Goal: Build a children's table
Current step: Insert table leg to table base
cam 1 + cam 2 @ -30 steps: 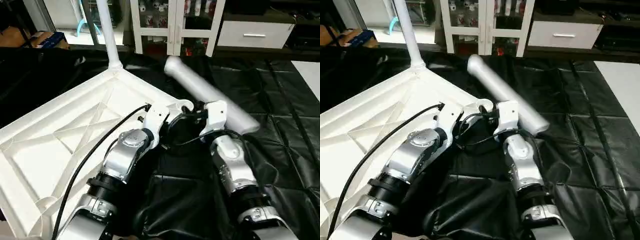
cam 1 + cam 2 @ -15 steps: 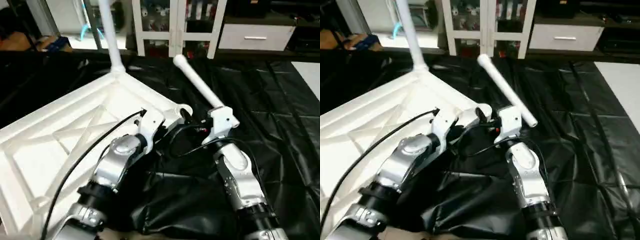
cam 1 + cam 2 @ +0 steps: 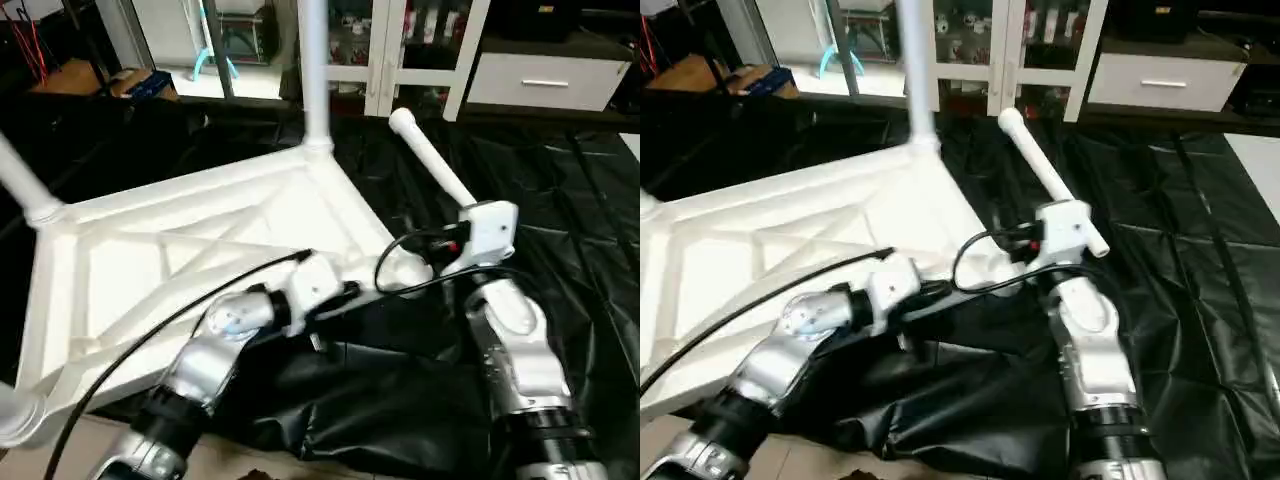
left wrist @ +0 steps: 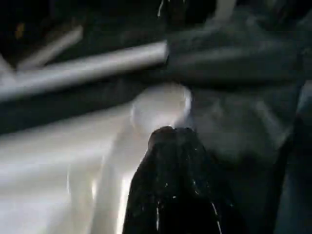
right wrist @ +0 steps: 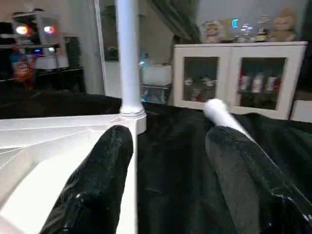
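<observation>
The children's table top (image 3: 180, 240) lies upside down on the black sheet, its X-ribs facing up. Legs stand in its far corner (image 3: 312, 70), left corner (image 3: 22, 185) and nearest corner (image 3: 12, 420). The round socket (image 3: 405, 268) of the right corner holds nothing. My left gripper (image 3: 350, 292) is shut, and its tip (image 4: 170, 131) points at that socket (image 4: 161, 105) from close by. A loose leg (image 3: 430, 165) runs away from my right wrist. My right gripper (image 5: 168, 131) is nearly shut with black sheet showing between its fingers. The loose leg (image 5: 217, 108) passes behind one finger.
A black sheet (image 3: 570, 190) covers the floor and is bunched up (image 3: 370, 400) between my forearms. A white glass-door cabinet (image 3: 400, 50) and a white drawer unit (image 3: 545, 80) stand along the back. A blue box (image 3: 155, 82) sits at the back left.
The camera has swung, and more of the table top now shows. The loose leg looked large and close a second ago. It now stretches thinner ahead of my right wrist. My left fingers closed fully.
</observation>
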